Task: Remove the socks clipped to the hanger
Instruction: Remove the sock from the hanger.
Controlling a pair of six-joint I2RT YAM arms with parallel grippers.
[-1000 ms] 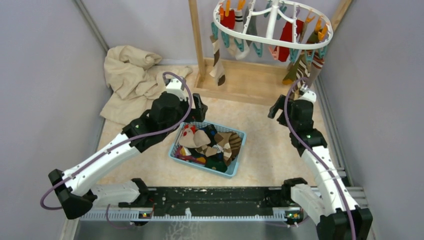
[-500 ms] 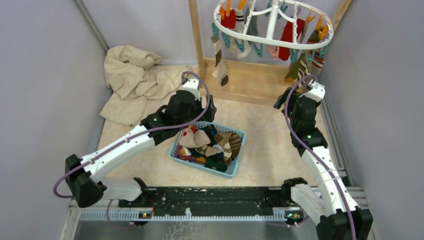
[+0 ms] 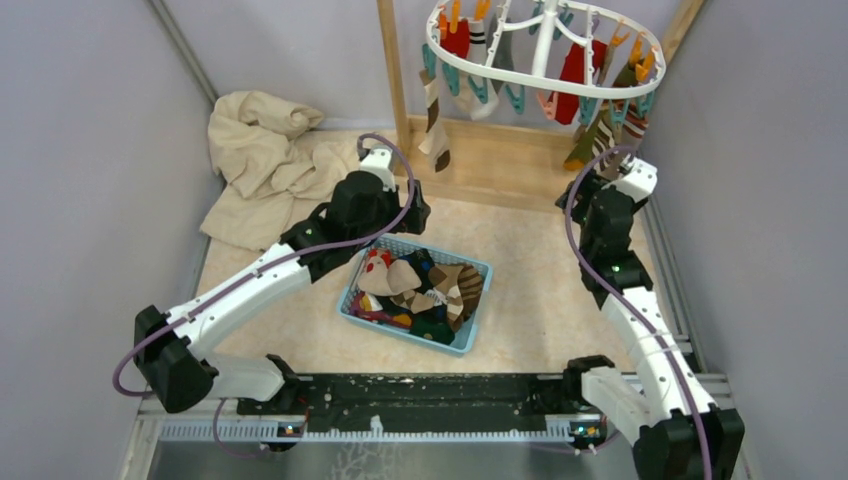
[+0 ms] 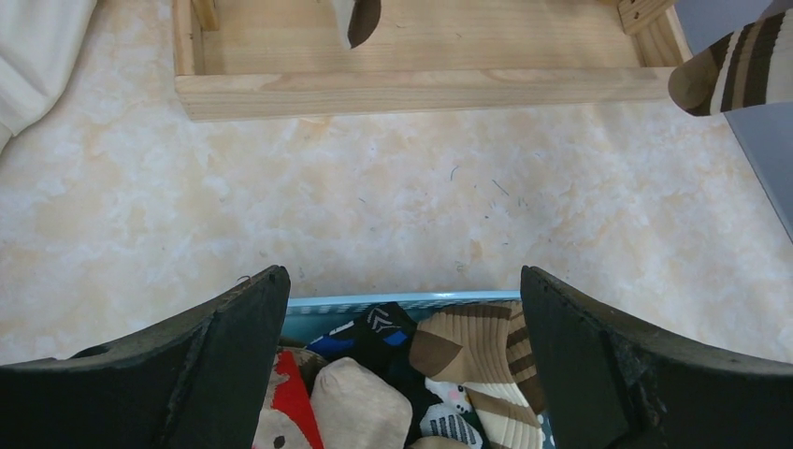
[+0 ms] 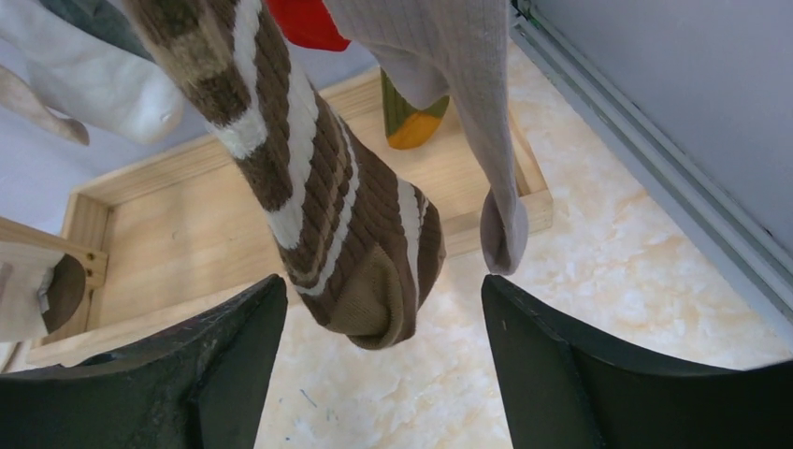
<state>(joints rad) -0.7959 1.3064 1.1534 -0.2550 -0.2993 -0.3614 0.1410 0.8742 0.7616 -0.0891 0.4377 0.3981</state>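
Observation:
The white hanger (image 3: 545,78) hangs at the back with several socks clipped to it. A brown-and-cream striped sock (image 5: 327,196) dangles right in front of my right gripper (image 5: 383,285); its toe sits between the open jaws without touching either. A grey sock (image 5: 472,112), a red one (image 5: 304,23) and a green-and-orange one (image 5: 409,122) hang behind it. From above, my right gripper (image 3: 618,172) sits just below the right-hand sock cluster (image 3: 600,135). My left gripper (image 3: 405,205) is open and empty over the far rim of the blue basket (image 4: 402,301).
The blue basket (image 3: 345,305) holds several loose socks mid-table. A wooden rack frame (image 3: 480,170) stands at the back under the hanger. A large beige cloth (image 3: 265,150) lies back left. Purple walls close in on both sides, with a metal rail (image 5: 655,178) along the right.
My right gripper rose and reached back to the striped sock, its jaws narrowing slightly. My left arm shifted slightly right over the basket's far rim.

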